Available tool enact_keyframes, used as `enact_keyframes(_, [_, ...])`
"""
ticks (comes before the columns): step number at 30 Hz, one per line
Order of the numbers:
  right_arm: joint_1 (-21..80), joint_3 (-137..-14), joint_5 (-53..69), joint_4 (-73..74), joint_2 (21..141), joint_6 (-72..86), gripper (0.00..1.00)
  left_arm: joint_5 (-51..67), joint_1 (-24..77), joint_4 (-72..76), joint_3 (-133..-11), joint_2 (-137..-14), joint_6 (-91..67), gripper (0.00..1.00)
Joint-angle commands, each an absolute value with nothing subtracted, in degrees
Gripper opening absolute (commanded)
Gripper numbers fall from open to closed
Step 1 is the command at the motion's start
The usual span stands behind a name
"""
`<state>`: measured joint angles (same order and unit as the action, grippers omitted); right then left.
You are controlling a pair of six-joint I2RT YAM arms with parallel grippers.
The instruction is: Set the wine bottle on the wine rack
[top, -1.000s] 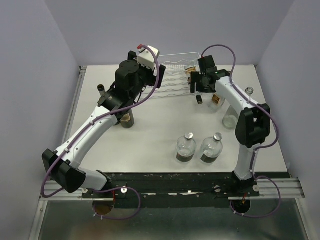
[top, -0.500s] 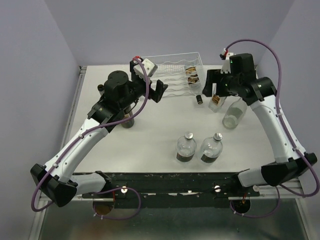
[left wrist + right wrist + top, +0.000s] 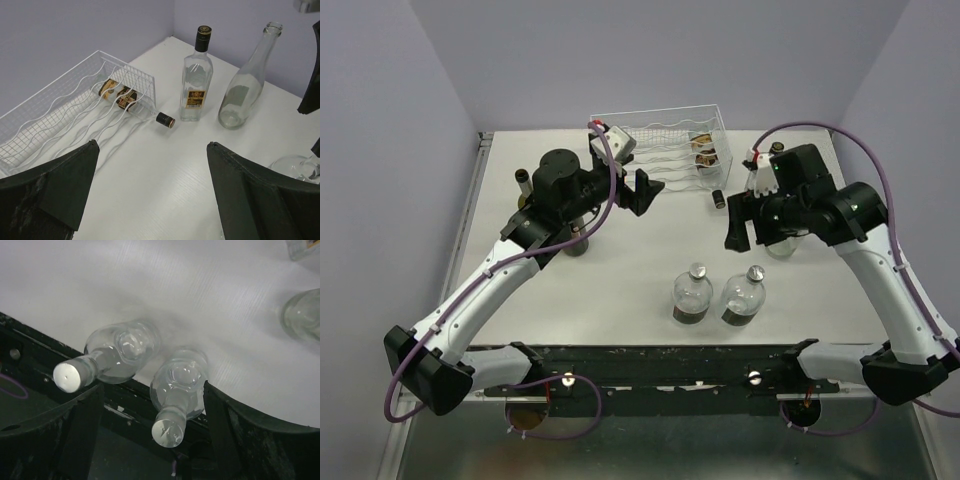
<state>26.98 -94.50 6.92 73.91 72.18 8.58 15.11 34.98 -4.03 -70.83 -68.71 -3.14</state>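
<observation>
— At the back of the table (image 3: 620, 265), is anything in the wine rack (image 3: 660, 128) yet?

— Yes. One wine bottle (image 3: 120, 95) lies on its side at the rack's right end. Its labels face up and its dark capped neck pokes out past the front edge.

— Is either arm holding it?

— No. The left gripper (image 3: 647, 192) hangs just in front of the rack, fingers spread wide with nothing between them. The right gripper (image 3: 736, 222) is off to the right, apart from the rack, and its fingers are also wide and empty.

— So the job is done?

— For that bottle, I'd say so. It rests in the wavy wires with nothing touching it. Whether more bottles are meant to follow, I can't tell.

— What else is out?

— A square clear bottle (image 3: 196, 80) with a black cap and a tall uncapped clear bottle (image 3: 241, 85) stand near the rack's right side. Two round stoppered flasks (image 3: 120, 352) stand side by side near the front edge.

— Any hint of what comes next?

— The right wrist view looks down on those two flasks, framed between its open fingers. My guess is that one of them would be next. It would then have to be gripped by its neck or round body and laid on its side in a free channel.
</observation>
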Motion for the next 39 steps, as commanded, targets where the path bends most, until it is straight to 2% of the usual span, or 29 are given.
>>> enact_keyframes(1, [30.5,-88.3,2.5,89.6,70.6,11.1,0.83,13.7,34.9,-1.6,-68.7,-66.5,-4.6,0.99])
enact_keyframes(6, [33.7,-84.6,-2.6,91.1,70.8,13.4,0.77,12.0,34.9,-1.7,-67.4,-65.7,-4.2,0.99])
enact_keyframes(21, [35.2,-81.1,-1.5,96.9,71.7,17.7,0.76,4.8,34.9,-3.1,-67.1,-65.0,-1.7,0.99])
enact_keyframes(27, [35.2,-80.2,-0.9,98.1,71.9,18.8,0.68,4.1,34.9,-3.1,-65.9,-64.4,-1.1,0.99])
enact_keyframes(35, [35.2,-76.9,-0.4,98.3,69.7,20.5,0.7,3.9,34.8,-2.5,-65.1,-64.9,-0.9,0.99])
enact_keyframes(39, [35.2,-75.5,1.3,98.3,68.0,21.2,0.68,3.8,34.7,-2.5,-65.2,-65.4,-0.7,0.99])
